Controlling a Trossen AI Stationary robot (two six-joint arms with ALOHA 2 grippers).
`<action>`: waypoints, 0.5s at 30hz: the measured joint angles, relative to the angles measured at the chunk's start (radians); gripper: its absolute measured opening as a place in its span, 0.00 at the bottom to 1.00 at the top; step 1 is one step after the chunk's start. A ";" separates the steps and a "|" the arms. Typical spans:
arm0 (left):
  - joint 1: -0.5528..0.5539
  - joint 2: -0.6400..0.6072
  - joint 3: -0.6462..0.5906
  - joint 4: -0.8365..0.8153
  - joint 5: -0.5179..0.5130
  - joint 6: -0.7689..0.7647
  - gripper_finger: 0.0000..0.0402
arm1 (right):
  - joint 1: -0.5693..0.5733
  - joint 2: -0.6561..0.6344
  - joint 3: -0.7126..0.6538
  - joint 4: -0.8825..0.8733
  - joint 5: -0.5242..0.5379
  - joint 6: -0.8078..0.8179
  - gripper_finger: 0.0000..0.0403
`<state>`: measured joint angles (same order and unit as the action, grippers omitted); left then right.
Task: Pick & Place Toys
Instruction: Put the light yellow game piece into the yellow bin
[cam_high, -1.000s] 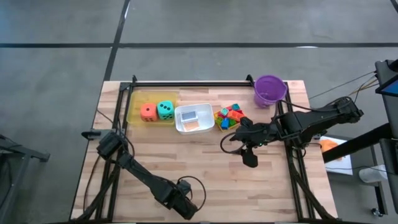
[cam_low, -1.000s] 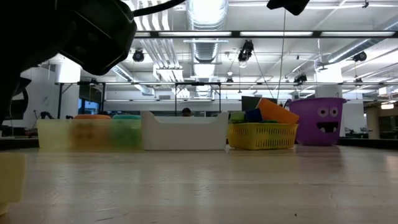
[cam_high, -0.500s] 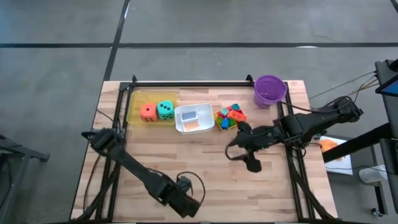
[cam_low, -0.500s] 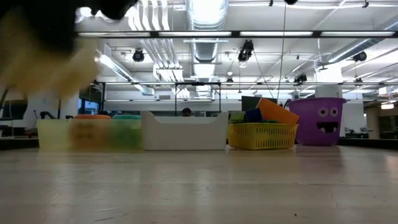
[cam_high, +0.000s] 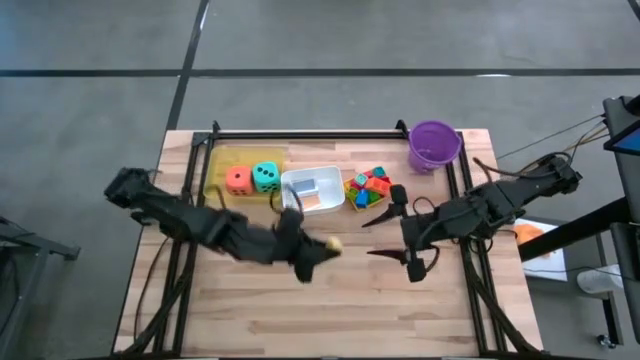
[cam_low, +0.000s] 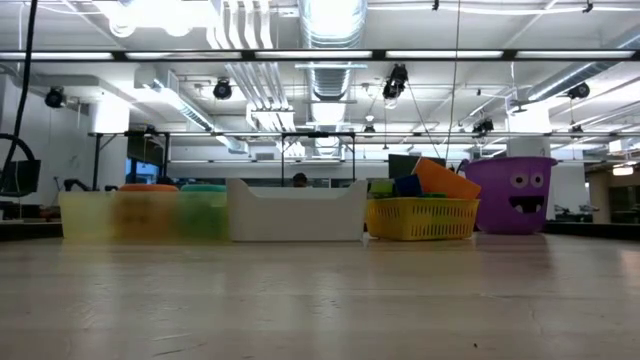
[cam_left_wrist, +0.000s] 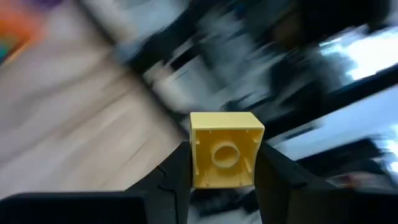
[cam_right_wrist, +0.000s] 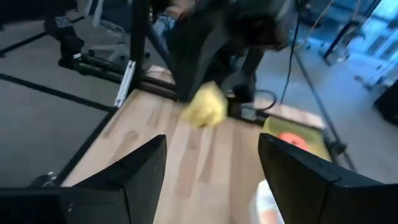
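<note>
Yellow block is clamped between left gripper fingers mid-table; right gripper is held open, empty.

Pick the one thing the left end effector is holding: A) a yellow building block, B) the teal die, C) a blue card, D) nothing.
A: the left wrist view shows the yellow building block clamped between the left end effector fingers, and the high view shows it at that arm's tip above the table.

A yellow block sits pinched in the left tool, hollow underside showing; apparently above the surface.
</note>
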<state>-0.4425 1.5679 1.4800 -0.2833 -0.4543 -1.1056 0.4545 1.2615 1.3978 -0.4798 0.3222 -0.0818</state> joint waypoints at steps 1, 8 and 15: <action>0.021 -0.016 -0.011 0.083 0.018 0.060 0.29 | 0.000 0.004 0.016 -0.003 0.002 -0.018 0.62; 0.158 -0.049 -0.047 0.462 0.200 0.224 0.29 | -0.001 0.071 0.163 0.004 0.182 -0.228 0.62; 0.215 -0.035 -0.047 0.507 0.305 0.216 0.29 | -0.025 0.127 0.248 0.041 0.266 -0.352 0.62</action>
<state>-0.2272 1.5333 1.4330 0.2234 -0.1495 -0.8894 0.4292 1.3887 1.6462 -0.4390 0.5879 -0.4339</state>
